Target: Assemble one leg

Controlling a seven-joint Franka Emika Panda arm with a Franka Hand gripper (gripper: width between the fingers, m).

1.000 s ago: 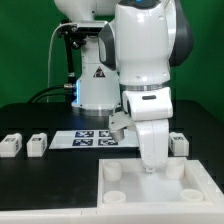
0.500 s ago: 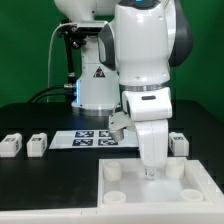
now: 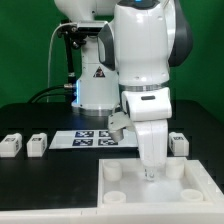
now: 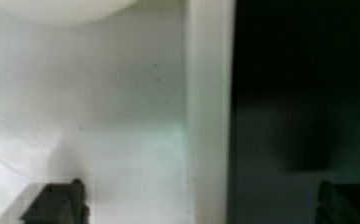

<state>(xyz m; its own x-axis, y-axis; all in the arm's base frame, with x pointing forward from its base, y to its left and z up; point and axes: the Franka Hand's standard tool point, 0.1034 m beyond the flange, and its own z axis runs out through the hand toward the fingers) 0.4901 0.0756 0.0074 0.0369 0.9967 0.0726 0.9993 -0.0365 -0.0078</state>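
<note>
My gripper points straight down at the far edge of the large white panel with round corner sockets. In the wrist view the gripper is open, with one dark fingertip over the white panel and the other over the black table. Nothing is between the jaws except the panel's edge below them. Two legs, small white blocks with tags, lie at the exterior view's left. Another leg lies at its right, behind the arm. No leg is held.
The marker board lies flat on the table in front of the robot base. Round sockets stand up at the panel's corners. The arm's body hides part of the table behind the panel.
</note>
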